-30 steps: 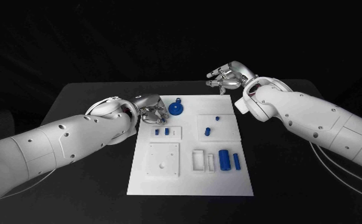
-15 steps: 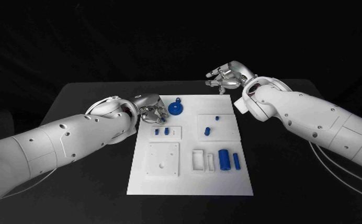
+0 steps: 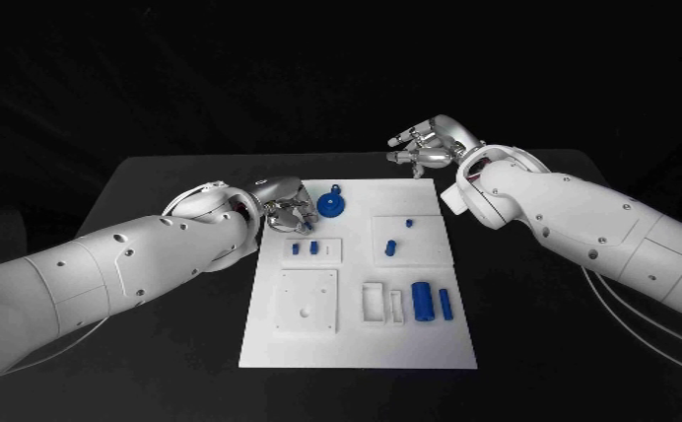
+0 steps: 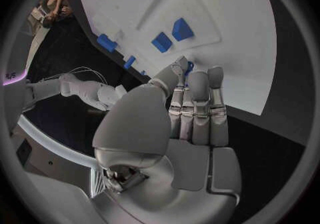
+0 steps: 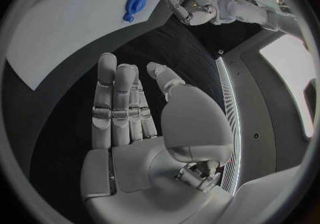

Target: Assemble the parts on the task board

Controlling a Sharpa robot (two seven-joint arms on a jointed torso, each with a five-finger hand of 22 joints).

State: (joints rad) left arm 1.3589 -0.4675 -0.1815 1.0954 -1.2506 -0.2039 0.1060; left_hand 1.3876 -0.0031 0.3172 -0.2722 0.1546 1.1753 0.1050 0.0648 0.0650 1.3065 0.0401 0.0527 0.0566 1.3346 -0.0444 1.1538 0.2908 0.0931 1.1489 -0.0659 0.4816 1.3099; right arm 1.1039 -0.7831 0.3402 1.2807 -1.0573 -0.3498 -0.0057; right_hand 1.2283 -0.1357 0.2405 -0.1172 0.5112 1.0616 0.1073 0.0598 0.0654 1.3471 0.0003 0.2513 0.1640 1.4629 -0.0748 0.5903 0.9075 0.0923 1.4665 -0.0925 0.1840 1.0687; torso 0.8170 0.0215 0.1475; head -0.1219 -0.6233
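Parts (image 3: 422, 299) are scattered on the board (image 3: 427, 348); they look light, stiff and best pinched by their sides. The left hand holds a small blue part: left hand (image 3: 286, 211) half-curled, right hand (image 3: 427, 149) spread.

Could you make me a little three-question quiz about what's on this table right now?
1. True or false: the right hand holds a blue part.
2. Which hand is beside the round blue part? A) left hand B) right hand
3. Fill in: the blue parts lie on the white ____.

Key: 1. False, its fingers are apart and hold nothing. 2. A. 3. Task board.
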